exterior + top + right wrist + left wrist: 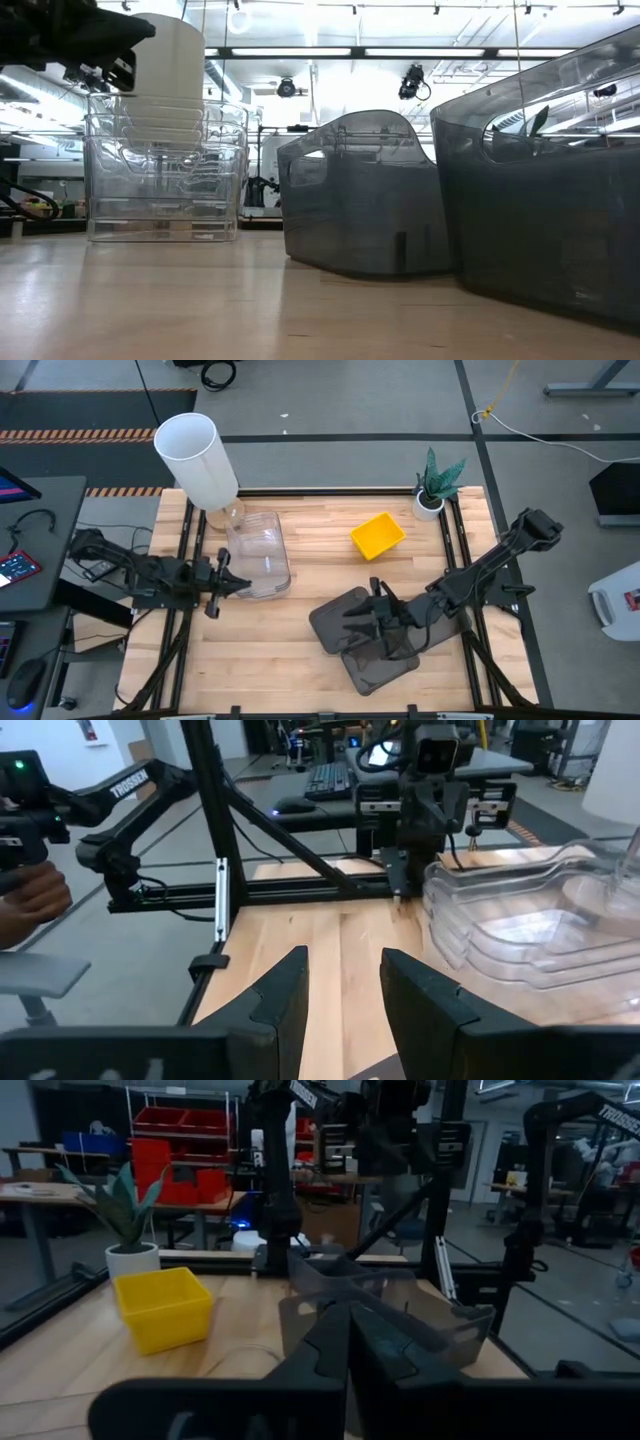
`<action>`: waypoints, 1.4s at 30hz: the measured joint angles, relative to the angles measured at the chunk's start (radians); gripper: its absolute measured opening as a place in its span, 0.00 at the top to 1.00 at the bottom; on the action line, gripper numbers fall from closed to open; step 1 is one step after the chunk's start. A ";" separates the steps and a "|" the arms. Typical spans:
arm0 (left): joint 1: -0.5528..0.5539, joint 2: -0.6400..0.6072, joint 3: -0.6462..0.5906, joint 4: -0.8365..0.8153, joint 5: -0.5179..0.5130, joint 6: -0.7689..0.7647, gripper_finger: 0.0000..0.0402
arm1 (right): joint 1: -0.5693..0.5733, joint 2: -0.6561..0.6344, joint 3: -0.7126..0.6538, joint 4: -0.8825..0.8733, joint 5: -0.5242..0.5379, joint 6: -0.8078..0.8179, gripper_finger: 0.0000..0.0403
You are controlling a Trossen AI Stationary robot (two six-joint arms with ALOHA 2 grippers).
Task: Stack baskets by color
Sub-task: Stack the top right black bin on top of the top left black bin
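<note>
A stack of clear baskets (258, 555) stands on the table at far left. A yellow basket (378, 535) sits alone at far centre. Three dark grey baskets (340, 618) (385, 660) stand close together near the front right, all with their bases on the table (360, 195) (545, 180). My left gripper (240, 586) is shut and level beside the clear stack's near left corner, with nothing between its fingers (350, 1320). My right gripper (368, 605) hovers open over the grey baskets, and bare table shows between its fingers (343, 975).
A tall white cylinder (197, 460) stands at the far left edge, just behind the clear stack. A small potted plant (435, 485) is at the far right corner. Black frame rails run along the table's left and right sides. Bare wood lies at centre and near left.
</note>
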 joint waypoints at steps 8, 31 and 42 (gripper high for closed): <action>0.000 -0.117 0.000 -0.145 -0.003 0.046 0.98 | -0.001 -0.024 0.000 -0.015 0.001 -0.051 0.67; 0.000 -0.297 -0.060 -0.319 0.049 -0.004 0.98 | -0.119 -0.024 0.000 -0.098 -0.068 -0.046 0.67; 0.000 -0.294 -0.064 -0.306 0.079 -0.005 0.92 | -0.154 -0.021 0.000 -0.105 -0.124 -0.042 0.67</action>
